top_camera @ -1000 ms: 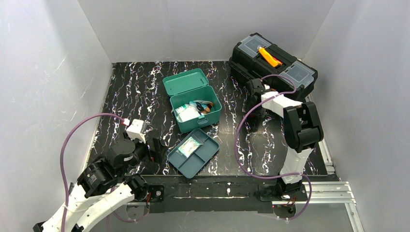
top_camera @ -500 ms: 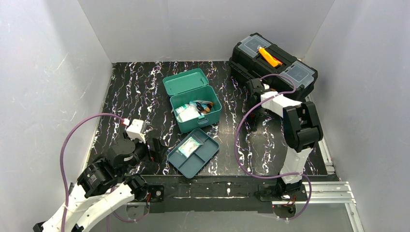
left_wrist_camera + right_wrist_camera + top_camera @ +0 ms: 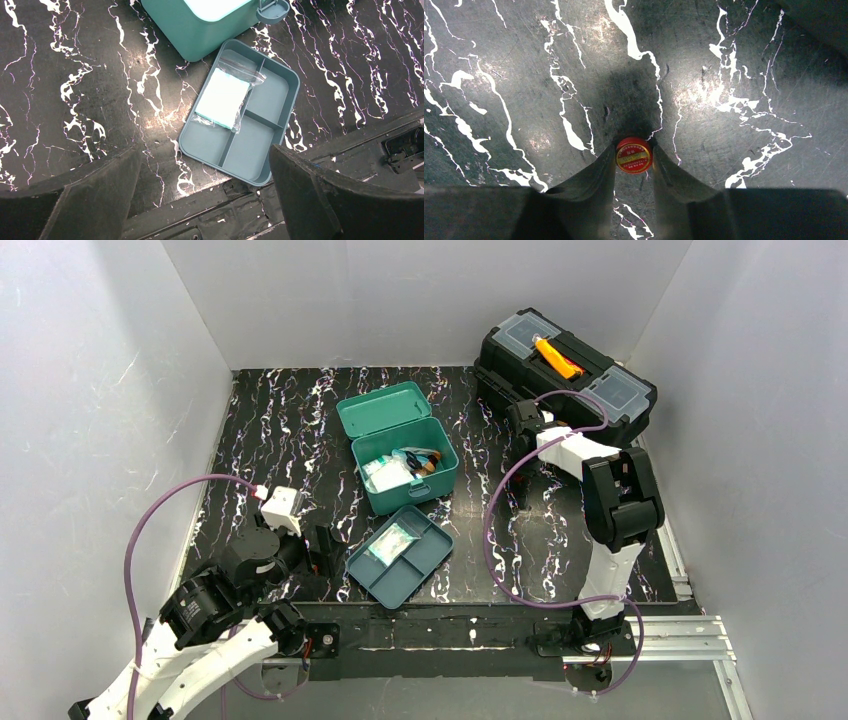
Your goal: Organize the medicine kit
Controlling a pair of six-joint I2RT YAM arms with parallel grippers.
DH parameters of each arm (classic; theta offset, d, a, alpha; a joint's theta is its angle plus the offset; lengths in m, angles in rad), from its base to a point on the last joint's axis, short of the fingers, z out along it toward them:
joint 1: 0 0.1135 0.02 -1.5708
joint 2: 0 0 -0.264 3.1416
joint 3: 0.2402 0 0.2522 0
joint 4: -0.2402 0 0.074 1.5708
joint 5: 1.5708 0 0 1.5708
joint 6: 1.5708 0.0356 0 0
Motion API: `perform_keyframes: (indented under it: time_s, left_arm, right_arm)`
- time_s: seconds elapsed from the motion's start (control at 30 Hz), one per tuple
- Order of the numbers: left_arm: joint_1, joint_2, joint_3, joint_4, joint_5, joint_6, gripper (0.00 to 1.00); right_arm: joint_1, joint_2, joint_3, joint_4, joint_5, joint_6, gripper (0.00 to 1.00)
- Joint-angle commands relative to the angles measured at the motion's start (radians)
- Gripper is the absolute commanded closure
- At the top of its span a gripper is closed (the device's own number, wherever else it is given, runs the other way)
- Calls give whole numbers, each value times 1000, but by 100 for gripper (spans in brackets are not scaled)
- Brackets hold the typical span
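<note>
The teal medicine kit box (image 3: 405, 461) stands open mid-table, lid back, with packets and small items inside. Its darker teal inner tray (image 3: 400, 555) lies in front of it and holds a white gauze packet (image 3: 392, 543); both show in the left wrist view, tray (image 3: 260, 145) and packet (image 3: 223, 98). My left gripper (image 3: 200, 200) is open and empty, just left of the tray near the table's front edge. My right gripper (image 3: 634, 156) is shut on a small red-capped tin (image 3: 634, 155), low over the table beside the black toolbox.
A black toolbox (image 3: 563, 368) with an orange handle stands at the back right, close behind the right gripper. Grey walls enclose the table on three sides. A metal rail (image 3: 660, 632) runs along the front edge.
The right arm's wrist has shifted slightly toward the back. The left arm, box and tray have not moved.
</note>
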Motion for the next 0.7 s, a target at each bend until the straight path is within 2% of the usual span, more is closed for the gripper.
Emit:
perform_keyframes:
  time_s: [0.0,0.07,0.13,0.4,0.67]
  left_arm:
    - [4,-2,4,-8,-22,6,2]
    - [4,-1,4,-9,-22,6,2]
    - [4,-1,4,-7,-21,7,2]
    - [4,2,4,-8,-19,6,2]
    - [3,5,4,-9,-23,5,2]
  right_arm:
    - [-18,28,15,6,15,8,75]
    - [-18,26,9,6,6,8,83]
    - [-18,16,2,10,-13,11,86]
    - [4,-105,-61,47,-76,16,88]
    - [119,-294,-141,29,-36,10,89]
